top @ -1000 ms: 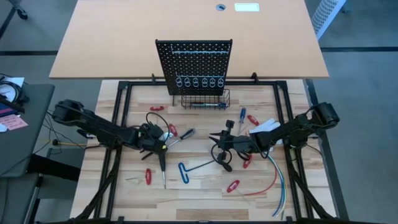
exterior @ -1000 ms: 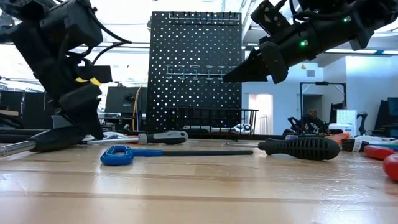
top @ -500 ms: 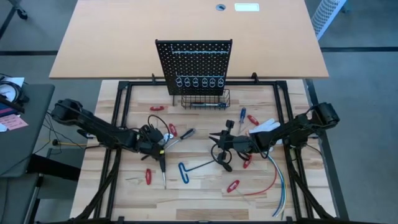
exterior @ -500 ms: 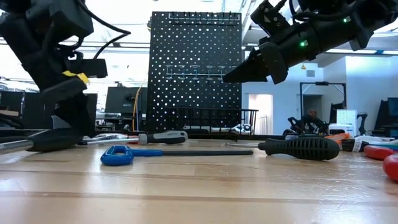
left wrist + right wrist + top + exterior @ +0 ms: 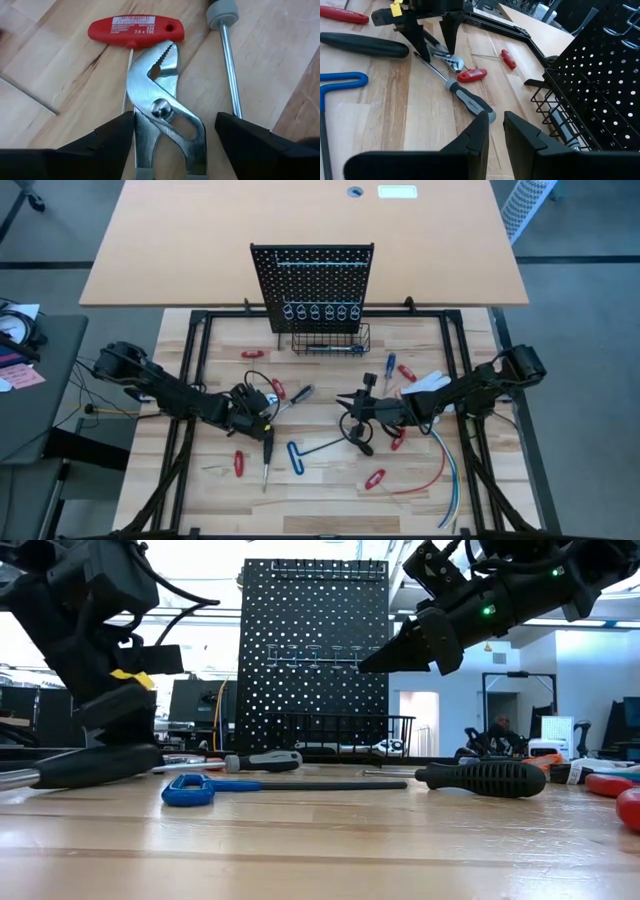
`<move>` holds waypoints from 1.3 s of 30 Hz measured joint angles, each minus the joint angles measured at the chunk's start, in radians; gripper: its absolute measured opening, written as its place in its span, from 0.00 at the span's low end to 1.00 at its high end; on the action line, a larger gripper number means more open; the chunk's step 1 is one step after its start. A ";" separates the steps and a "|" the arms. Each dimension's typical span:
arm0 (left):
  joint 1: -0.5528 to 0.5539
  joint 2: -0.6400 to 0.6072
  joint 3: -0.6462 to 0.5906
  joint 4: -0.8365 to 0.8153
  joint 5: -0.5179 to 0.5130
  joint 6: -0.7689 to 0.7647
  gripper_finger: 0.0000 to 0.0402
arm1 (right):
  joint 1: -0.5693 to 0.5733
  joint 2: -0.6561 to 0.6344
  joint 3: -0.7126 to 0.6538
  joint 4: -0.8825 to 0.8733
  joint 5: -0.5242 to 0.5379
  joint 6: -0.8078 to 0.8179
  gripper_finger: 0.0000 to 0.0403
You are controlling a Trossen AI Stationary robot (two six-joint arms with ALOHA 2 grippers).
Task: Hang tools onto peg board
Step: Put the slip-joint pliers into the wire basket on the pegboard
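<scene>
Left pincer [image 5: 167,135] lowered, straddling pliers [image 5: 162,112]

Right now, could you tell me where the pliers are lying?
In the left wrist view the pliers lie flat on the table between the open left gripper's fingers, jaws toward a red T-handle hex key, beside a screwdriver shaft.

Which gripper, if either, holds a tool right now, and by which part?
Neither. The left gripper is open, its fingers astride the pliers lying on the table. The right gripper hangs nearly shut with nothing between its fingers.
</scene>
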 joint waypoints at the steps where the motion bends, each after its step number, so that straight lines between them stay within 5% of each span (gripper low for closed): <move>1: 0.000 -0.005 0.000 -0.011 0.006 -0.013 0.68 | 0.000 0.000 0.000 -0.001 0.000 0.000 0.16; 13: 0.001 -0.031 0.028 -0.084 0.057 0.006 0.32 | 0.000 0.000 0.000 -0.001 -0.001 0.000 0.16; 19: 0.001 -0.071 0.157 -0.270 0.066 0.062 0.22 | 0.000 0.000 0.000 0.000 0.000 -0.001 0.16; 30: 0.001 -0.075 0.386 -0.332 -0.037 0.259 0.01 | 0.000 0.000 0.000 -0.006 0.000 -0.007 0.16; 34: -0.001 -0.076 0.398 -0.428 0.009 0.233 0.05 | 0.000 0.000 0.000 -0.008 0.000 -0.008 0.16; 39: -0.008 -0.076 0.372 -0.521 0.121 0.118 0.23 | 0.000 0.000 0.000 -0.009 0.000 -0.008 0.16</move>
